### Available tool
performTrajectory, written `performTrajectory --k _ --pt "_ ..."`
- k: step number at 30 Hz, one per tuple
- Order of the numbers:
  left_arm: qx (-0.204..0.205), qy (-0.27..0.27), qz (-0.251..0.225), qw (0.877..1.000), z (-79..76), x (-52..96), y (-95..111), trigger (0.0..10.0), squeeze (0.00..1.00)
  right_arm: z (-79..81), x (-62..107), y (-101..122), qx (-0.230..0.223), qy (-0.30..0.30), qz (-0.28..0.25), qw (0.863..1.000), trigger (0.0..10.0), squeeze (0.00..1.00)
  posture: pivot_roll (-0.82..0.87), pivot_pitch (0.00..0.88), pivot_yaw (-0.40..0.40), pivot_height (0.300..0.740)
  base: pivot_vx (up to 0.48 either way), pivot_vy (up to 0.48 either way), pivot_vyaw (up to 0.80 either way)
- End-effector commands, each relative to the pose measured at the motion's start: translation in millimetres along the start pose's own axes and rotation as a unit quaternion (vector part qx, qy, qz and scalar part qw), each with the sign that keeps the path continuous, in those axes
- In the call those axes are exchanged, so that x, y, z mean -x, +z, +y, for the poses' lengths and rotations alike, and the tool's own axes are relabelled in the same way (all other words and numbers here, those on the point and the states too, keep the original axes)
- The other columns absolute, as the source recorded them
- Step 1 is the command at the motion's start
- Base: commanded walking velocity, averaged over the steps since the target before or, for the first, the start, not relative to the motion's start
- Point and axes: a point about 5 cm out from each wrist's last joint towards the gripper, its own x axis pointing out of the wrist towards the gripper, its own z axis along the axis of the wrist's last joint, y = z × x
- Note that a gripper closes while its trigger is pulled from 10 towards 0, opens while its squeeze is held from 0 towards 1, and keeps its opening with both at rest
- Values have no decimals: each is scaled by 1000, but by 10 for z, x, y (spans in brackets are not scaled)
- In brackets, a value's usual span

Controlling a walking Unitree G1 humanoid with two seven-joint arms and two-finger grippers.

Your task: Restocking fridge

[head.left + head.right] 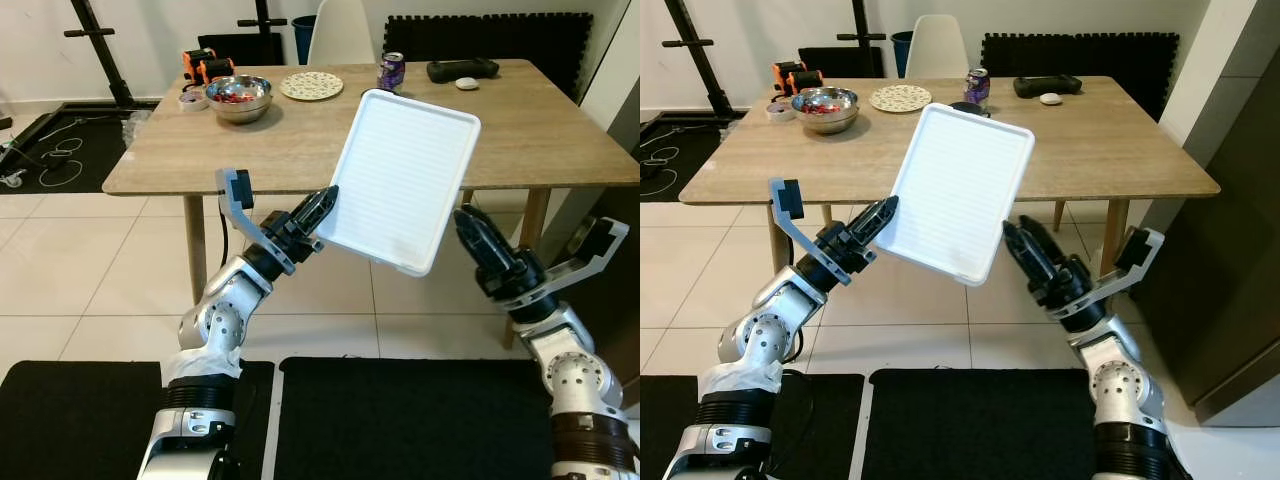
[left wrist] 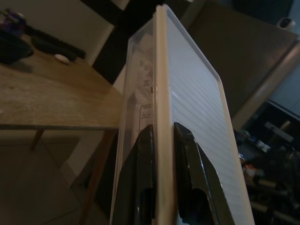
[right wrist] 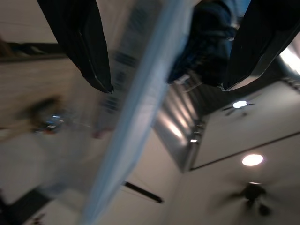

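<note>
I have the clear plastic box with a white lid up in the air in front of the wooden desk (image 1: 520,135), tilted so its ribbed face leans toward the camera. My left tool (image 1: 322,208) is clamped on the box's lower left edge; in the left wrist view its two black fingers (image 2: 194,171) pinch the rim from either side, and I look straight along the box's edge.

My right tool (image 1: 1018,240) sits just beside the box's lower right edge. In the right wrist view its fingers (image 3: 86,40) are spread wide, with the blurred rim of the box running between them and touching neither, so that tool is released.

On the desk behind the box I see a steel bowl (image 1: 239,97) with red contents, a round patterned plate (image 1: 311,86), a purple drink can (image 1: 391,71), a black controller (image 1: 462,69) and a small white object just beside it. A white chair (image 1: 340,32) stands at the far side of the desk. Below me lie black floor mats (image 1: 400,420) on pale tiles, and a dark cabinet front (image 1: 1230,250) stands to my right.
</note>
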Motion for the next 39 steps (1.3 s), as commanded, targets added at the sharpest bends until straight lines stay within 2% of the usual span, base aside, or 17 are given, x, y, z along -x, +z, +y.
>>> performTrajectory --k 1,4,8,9,10,11,12,13,21,27,33,34,39 --pt "-7 -25 -8 1000 -70 -22 24 10000 0 45 -33 -34 -19 12 2 1000 10000 1000 -70 6 -4 740 0 0 0" --pt "-10 -29 -7 1000 -78 -23 21 10000 0 50 -46 -69 -33 16 8 999 10000 1000 -68 8 -8 740 0 0 0" --pt "-9 -41 -10 999 -106 -21 41 10000 0 -7 -82 -80 -43 -13 5 999 10000 1000 -63 12 -12 740 0 0 0" --pt "-10 -44 -9 999 -114 -18 39 10000 0 -8 -92 -83 -48 -15 6 999 10000 882 -63 13 -12 740 0 0 0" --pt "-10 -47 -9 999 -120 -14 37 10000 0 -7 -103 -94 -48 -17 11 999 10000 722 -63 13 -12 740 0 0 0" --pt "-10 -48 -9 999 -123 -12 35 10000 0 -7 -108 -102 -47 -19 15 999 10000 722 -62 13 -13 740 0 0 0" --pt "-10 -48 -8 999 -126 -11 33 10000 0 -6 -113 -112 -46 -20 20 999 10000 447 -61 12 -15 740 0 0 0" --pt "-10 -51 -10 999 -131 -8 37 10000 0 -18 -110 -125 -45 -28 25 998 10000 0 -61 12 -15 740 0 0 0" --pt "-7 -60 -14 998 -149 -3 53 10000 0 -136 -38 -86 -40 -76 24 996 10000 0 -64 12 -13 740 0 0 0" --pt "3 -81 -7 997 -210 -10 16 10000 0 -93 -59 -144 -54 -60 43 996 10000 0 -63 11 -14 740 0 0 0" --pt "8 -88 -1 996 -235 -4 -22 10000 0 -37 -98 -139 -71 -32 29 997 10000 0 -63 11 -14 740 0 0 0" --pt "9 -89 0 996 -238 0 -28 10000 0 -27 -100 -128 -72 -28 27 997 118 0 -58 12 -14 740 0 0 0" --pt "10 -89 3 996 -229 10 -36 10000 0 -7 -98 -96 -71 -21 21 997 0 0 -61 13 -11 740 0 0 0"
